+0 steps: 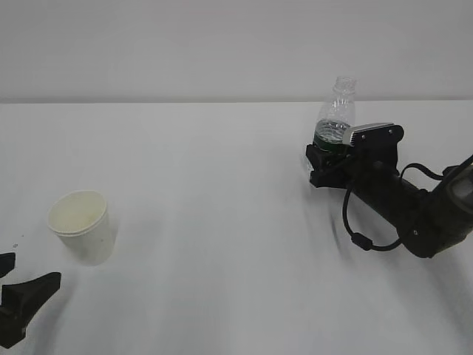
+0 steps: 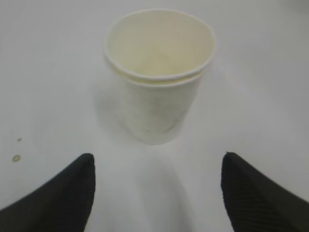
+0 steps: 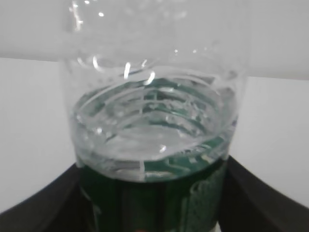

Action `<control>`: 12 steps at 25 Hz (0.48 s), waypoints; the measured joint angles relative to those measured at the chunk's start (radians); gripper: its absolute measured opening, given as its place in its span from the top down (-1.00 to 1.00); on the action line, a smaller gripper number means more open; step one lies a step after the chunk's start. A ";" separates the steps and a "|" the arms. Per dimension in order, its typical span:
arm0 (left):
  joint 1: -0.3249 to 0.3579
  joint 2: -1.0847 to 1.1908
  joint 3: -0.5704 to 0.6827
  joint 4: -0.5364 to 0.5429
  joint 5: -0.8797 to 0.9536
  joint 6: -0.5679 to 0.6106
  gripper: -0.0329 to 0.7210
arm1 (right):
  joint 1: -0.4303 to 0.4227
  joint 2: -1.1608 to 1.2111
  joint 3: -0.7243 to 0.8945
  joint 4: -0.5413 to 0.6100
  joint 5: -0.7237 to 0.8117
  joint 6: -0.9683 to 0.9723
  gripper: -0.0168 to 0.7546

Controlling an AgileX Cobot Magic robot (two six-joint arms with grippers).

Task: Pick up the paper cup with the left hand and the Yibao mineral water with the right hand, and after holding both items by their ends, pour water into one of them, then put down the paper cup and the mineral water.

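The white paper cup (image 1: 81, 225) stands upright on the white table (image 1: 222, 192), empty and cream-white inside (image 2: 159, 72). My left gripper (image 1: 16, 279) is low at the front left, just short of the cup; in the left wrist view it (image 2: 157, 155) is open, with its black fingers (image 2: 72, 193) wide apart and the cup beyond them, untouched. The Yibao mineral water (image 1: 336, 111) is upright at the right, uncapped and partly full. My right gripper (image 1: 330, 153) is shut on its green label band (image 3: 154, 198), with fingers (image 3: 251, 193) pressing both sides. Its base is hidden.
A pale wall rises behind the table's back edge (image 1: 185, 101). Two small dark specks (image 2: 16, 158) mark the table left of the cup. The right arm (image 1: 414, 207) with its looping black cable lies across the table's right side.
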 joint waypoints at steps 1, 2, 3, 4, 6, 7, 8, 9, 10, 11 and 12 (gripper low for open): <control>0.000 0.000 0.000 0.012 0.000 0.008 -0.63 | 0.000 0.000 0.000 0.000 0.000 0.000 -0.36; 0.000 0.000 0.000 0.027 0.000 0.015 -0.63 | 0.000 0.000 0.000 0.000 0.000 0.000 -0.36; 0.000 0.000 -0.005 0.043 0.000 0.022 -0.63 | 0.000 0.000 0.000 0.000 0.000 0.000 -0.36; 0.000 0.000 -0.011 0.064 0.000 0.022 -0.63 | 0.000 0.000 0.000 0.000 0.000 0.000 -0.36; 0.000 0.000 -0.025 0.089 0.000 0.022 -0.63 | 0.000 0.000 0.000 0.000 0.000 0.000 -0.36; 0.000 0.000 -0.035 0.096 0.000 0.022 -0.63 | 0.000 0.000 0.000 0.000 0.000 0.000 -0.36; 0.000 0.000 -0.042 0.100 0.000 0.022 -0.63 | 0.000 0.000 0.000 0.000 0.000 0.000 -0.36; 0.000 0.000 -0.047 0.102 0.000 0.022 -0.63 | 0.000 0.000 0.000 0.000 0.000 0.000 -0.36; 0.000 0.000 -0.051 0.102 0.000 0.022 -0.63 | 0.000 0.000 0.000 0.000 0.000 0.000 -0.36; 0.000 0.000 -0.055 0.102 0.000 0.022 -0.63 | 0.000 0.000 0.000 0.000 0.000 0.000 -0.36; 0.000 0.000 -0.056 0.100 0.000 0.022 -0.63 | 0.000 0.000 0.000 0.000 0.000 0.000 -0.36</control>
